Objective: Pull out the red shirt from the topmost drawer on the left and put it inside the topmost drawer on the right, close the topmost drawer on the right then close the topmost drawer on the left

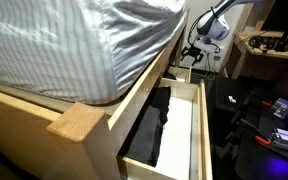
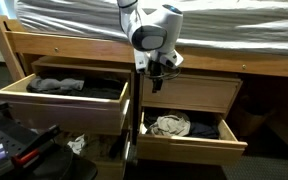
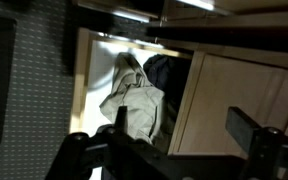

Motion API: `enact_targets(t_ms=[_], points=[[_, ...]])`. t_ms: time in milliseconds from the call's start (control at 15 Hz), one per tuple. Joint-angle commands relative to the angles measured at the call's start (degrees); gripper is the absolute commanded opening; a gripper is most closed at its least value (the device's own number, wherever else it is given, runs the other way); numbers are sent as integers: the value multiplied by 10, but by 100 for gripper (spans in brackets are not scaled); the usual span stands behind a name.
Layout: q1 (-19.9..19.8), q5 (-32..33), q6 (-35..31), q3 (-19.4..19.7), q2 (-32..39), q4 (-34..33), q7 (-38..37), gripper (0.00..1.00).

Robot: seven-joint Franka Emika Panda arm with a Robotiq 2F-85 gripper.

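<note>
My gripper (image 2: 159,68) hangs open and empty in front of the bed frame, at the right drawer stack; it also shows far back in an exterior view (image 1: 196,50). In the wrist view the gripper (image 3: 182,118) spreads its fingers (image 3: 248,128) over a wooden front and an open drawer. The topmost drawer on the left (image 2: 54,112) is pulled out and holds dark garments (image 2: 72,86). Seen from the side, that drawer (image 1: 198,130) shows a long black garment (image 1: 154,125). I cannot make out the red shirt. On the right, the upper drawer front (image 2: 192,93) looks shut.
Below that front, a lower right drawer (image 2: 184,150) is pulled out with a pale crumpled cloth (image 2: 169,125) and a dark cloth (image 3: 161,70) in it. A striped mattress (image 1: 74,40) lies above. Dark cases (image 2: 14,150) sit on the floor, and a small cloth (image 2: 77,145) lies in the open lower left drawer.
</note>
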State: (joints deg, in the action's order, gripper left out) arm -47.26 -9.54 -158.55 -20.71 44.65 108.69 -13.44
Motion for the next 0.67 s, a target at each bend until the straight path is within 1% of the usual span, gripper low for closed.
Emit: enact_targets(t_ms=[0,133,200,333,400,600], points=[[48,-73,33,50,-40,14,45,100],[73,-91,59,80,-92,44,50,100],[79,-92,62,86,-105,54,49,100],[83,-93,62,88,-109,61,49,100],[98,-90,75,106,-106,63,44,100],[159,-82,132,175,-130,96,49,100]])
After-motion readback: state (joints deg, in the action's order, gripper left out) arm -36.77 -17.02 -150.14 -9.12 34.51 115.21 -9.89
